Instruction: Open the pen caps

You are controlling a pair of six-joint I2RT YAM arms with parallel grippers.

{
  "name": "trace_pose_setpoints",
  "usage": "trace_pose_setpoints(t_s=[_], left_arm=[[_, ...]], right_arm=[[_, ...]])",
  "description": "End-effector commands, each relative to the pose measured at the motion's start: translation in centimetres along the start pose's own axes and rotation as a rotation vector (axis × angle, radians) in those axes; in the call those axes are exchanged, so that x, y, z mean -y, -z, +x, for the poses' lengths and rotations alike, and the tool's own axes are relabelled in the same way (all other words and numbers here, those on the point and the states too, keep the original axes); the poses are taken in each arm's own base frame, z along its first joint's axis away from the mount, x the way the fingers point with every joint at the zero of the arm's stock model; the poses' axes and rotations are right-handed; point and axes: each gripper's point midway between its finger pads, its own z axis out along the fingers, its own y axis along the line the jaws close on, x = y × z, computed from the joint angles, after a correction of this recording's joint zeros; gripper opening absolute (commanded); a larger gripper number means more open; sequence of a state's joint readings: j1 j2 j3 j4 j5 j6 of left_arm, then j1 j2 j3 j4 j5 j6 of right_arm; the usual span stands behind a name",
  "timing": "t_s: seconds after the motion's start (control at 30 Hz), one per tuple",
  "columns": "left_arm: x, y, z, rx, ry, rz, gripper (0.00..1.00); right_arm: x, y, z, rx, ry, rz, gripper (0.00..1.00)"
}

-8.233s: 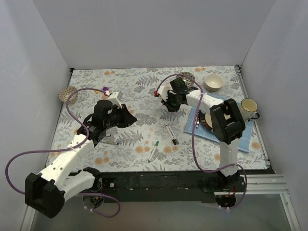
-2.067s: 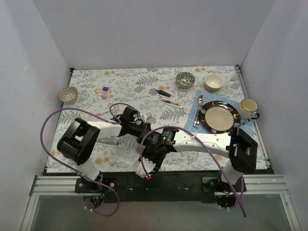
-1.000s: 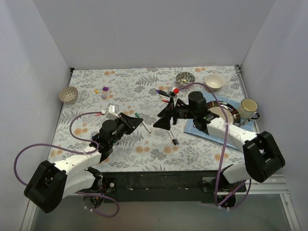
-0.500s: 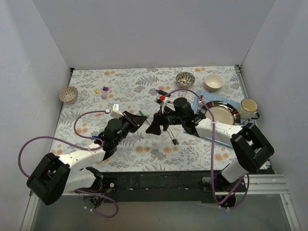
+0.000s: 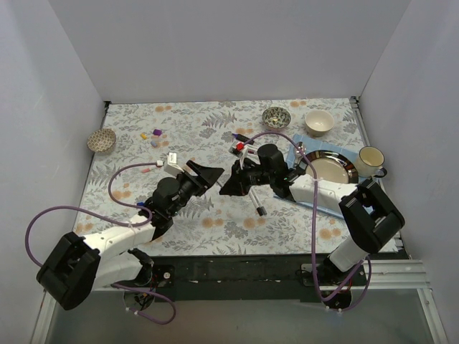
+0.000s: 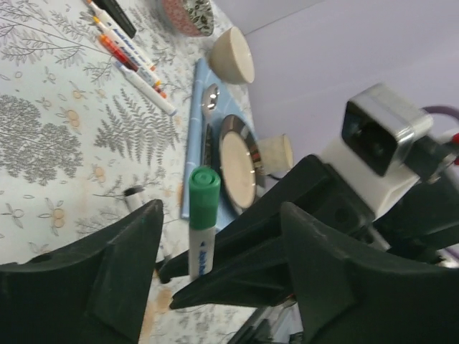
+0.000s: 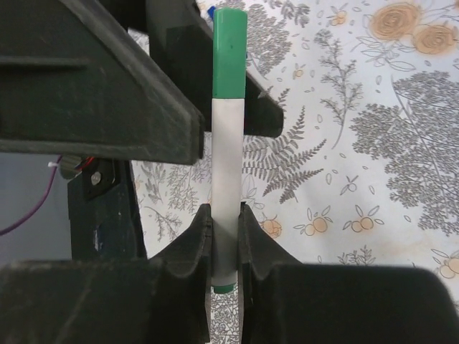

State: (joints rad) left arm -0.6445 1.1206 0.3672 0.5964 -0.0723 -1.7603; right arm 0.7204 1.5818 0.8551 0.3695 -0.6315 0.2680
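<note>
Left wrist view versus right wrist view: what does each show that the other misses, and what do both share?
Left wrist only: the plate, cream bowl and loose pens on the table. Right wrist only: the green lower end of the upright pen. Both: the right gripper clamped on the white barrel, the green cap and the floral tablecloth.
</note>
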Motion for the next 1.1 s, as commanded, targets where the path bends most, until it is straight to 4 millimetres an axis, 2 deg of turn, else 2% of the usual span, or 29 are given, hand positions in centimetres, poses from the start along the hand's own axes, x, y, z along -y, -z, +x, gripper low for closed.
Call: trace_pose_setpoints(t_s=[0.0, 0.07, 0.2, 0.23, 0.27, 0.4, 0.47, 0.53, 0.6, 0.7, 0.73, 0.83, 0.93, 0.97, 1.03, 1.07], left_arm=[[1.6, 0.9, -2.1, 0.067, -0.034, 0.052, 0.74], [1.5, 1.2, -2.3, 0.074, -0.035, 0.062, 0.77], [1.8, 1.1, -2.2, 0.061, -0.046, 0.079, 0.73], [1.8, 1.1, -2.3, 0.065, -0.047, 0.082, 0.64], [1.9, 1.1, -2.3, 0.064, -0.049, 0.084, 0.60], [2.1, 1.1, -2.2, 0.059, -0.058, 0.097, 0.52], [2.2, 1.1, -2.0, 0.053, -0.062, 0.104, 0.35], [2.3, 1.1, -2.1, 0.056, -0.063, 0.108, 0.27], [2.2, 1.1, -2.3, 0.062, -0.079, 0.103, 0.13], [2.1, 1.1, -3.0, 0.087, -0.130, 0.085, 0.03], [2.4, 1.0, -3.6, 0.105, -0.150, 0.081, 0.00], [2.3, 1.1, -6.2, 0.203, -0.231, 0.026, 0.00], [2.0, 1.6, -10.4, 0.323, -0.275, -0.034, 0.00], [2.0, 1.9, -13.1, 0.386, -0.273, -0.050, 0.00], [2.2, 2.1, -15.5, 0.427, -0.258, -0.054, 0.00], [1.9, 2.5, -17.9, 0.476, -0.250, -0.078, 0.00]], right_arm=[[-3.1, 0.7, -2.1, 0.052, 0.155, -0.134, 0.01], [-3.3, 0.8, -2.2, 0.055, 0.159, -0.141, 0.01], [-3.2, 0.9, -2.2, 0.057, 0.149, -0.139, 0.01], [-3.1, 0.9, -2.2, 0.058, 0.146, -0.136, 0.01], [-3.2, 0.9, -2.2, 0.058, 0.145, -0.138, 0.01], [-3.0, 1.0, -2.3, 0.063, 0.143, -0.129, 0.01], [-2.9, 1.0, -2.3, 0.063, 0.138, -0.121, 0.01], [-2.6, 1.0, -2.1, 0.061, 0.133, -0.111, 0.01], [-2.4, 1.1, -2.2, 0.064, 0.135, -0.105, 0.01], [-2.3, 1.1, -2.0, 0.060, 0.135, -0.101, 0.01], [-2.2, 1.1, -2.0, 0.059, 0.136, -0.099, 0.01], [-2.3, 1.1, -1.6, 0.052, 0.139, -0.104, 0.01], [-2.3, 1.1, -1.0, 0.044, 0.130, -0.115, 0.01], [-2.4, 1.2, -0.9, 0.046, 0.133, -0.121, 0.01], [-2.4, 1.1, -0.7, 0.043, 0.127, -0.127, 0.01], [-2.5, 1.1, -0.7, 0.042, 0.125, -0.129, 0.01]])
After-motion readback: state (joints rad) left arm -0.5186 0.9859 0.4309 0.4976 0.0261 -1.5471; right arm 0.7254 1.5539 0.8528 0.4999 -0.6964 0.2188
